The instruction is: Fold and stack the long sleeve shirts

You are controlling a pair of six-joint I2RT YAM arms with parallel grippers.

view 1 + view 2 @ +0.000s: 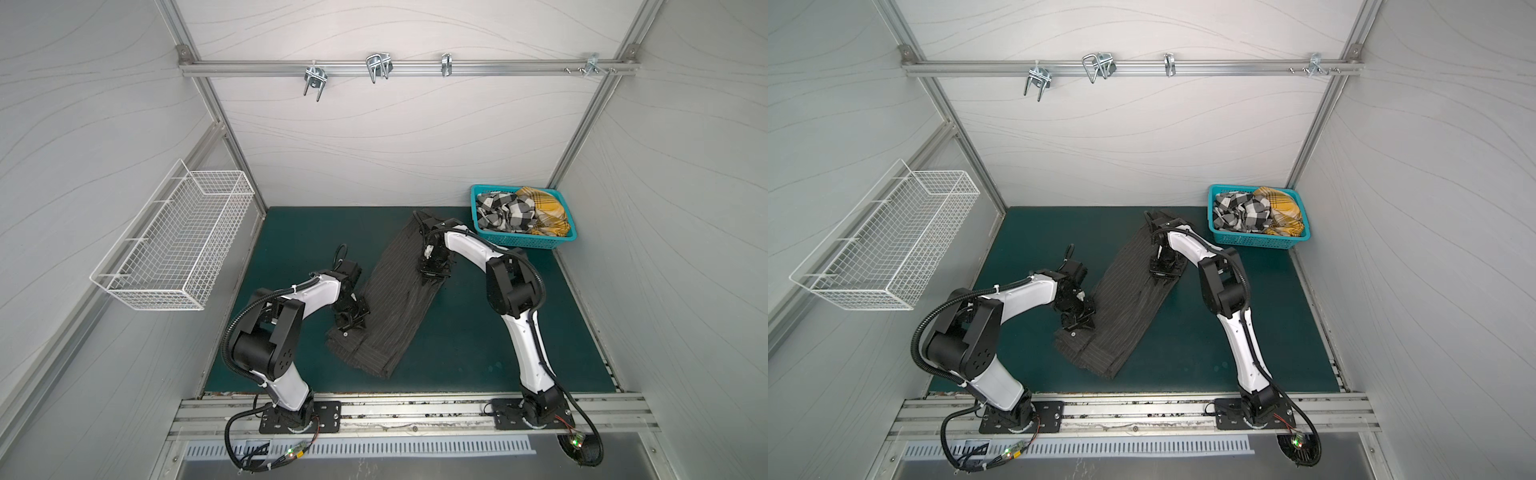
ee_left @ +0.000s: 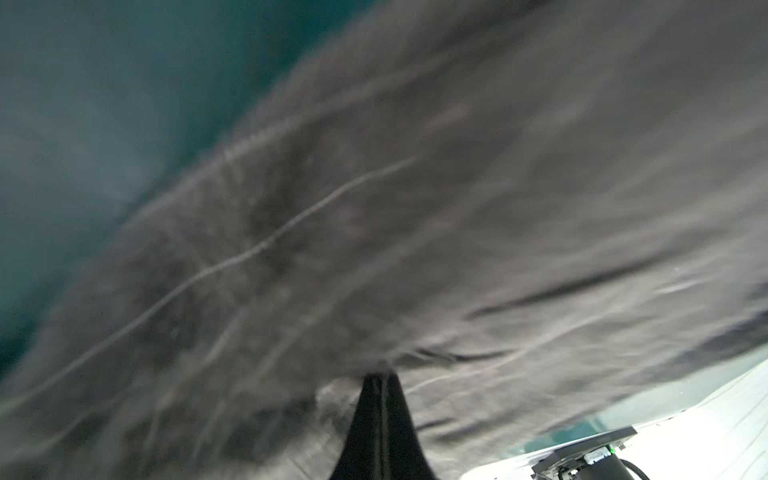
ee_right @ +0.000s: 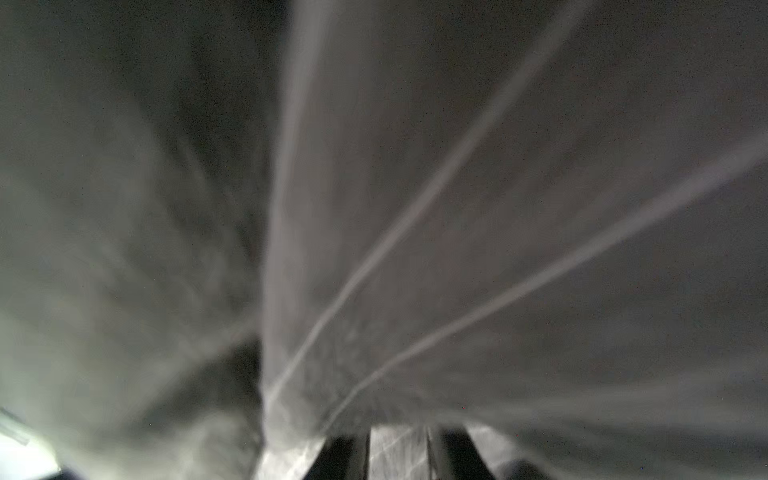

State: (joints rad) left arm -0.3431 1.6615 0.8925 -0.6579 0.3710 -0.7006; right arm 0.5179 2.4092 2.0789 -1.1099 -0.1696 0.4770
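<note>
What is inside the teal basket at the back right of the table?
Two crumpled shirts fill the teal basket: a black-and-white checked shirt and, beside it, a mustard-yellow plaid shirt. The basket floor and anything beneath them are covered.

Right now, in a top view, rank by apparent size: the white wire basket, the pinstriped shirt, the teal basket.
Largest: the white wire basket and the pinstriped shirt look about alike; the basket hangs seemingly nearer the camera, so I won't rank them.
Smallest: the teal basket, clearly.
</note>
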